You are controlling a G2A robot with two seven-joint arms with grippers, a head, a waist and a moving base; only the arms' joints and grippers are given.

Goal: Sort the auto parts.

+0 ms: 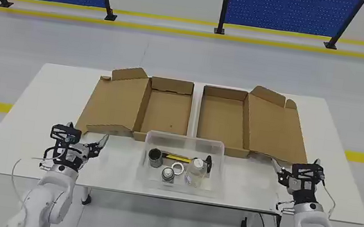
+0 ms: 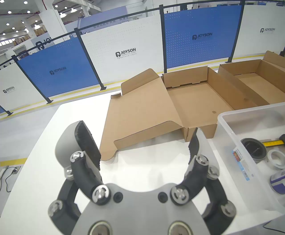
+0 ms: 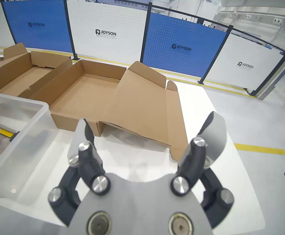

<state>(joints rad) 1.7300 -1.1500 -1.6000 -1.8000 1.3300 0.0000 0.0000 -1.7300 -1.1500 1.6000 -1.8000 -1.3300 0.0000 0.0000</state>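
**Parts unsorted in bin, both hands free**

Nearest: left hand [image 2: 138, 133] and right hand [image 3: 147, 120], both released, jaws spread wide, nothing held, well above the table [image 1: 43, 108] on either side of the clear bin [image 1: 185, 138]. In the bin, close together: dark round part [image 1: 155, 157], white ring [image 1: 178, 167], small capped cylinder [image 1: 169, 175]. Probably rigid, light, smooth-sided; best pinched across the outer rim from above. Beyond: left cardboard box [image 1: 166, 115] and right cardboard box [image 1: 223, 123], side by side, lids folded outward.

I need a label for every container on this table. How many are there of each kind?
Open cardboard boxes: 2
Clear plastic bin: 1
Total: 3
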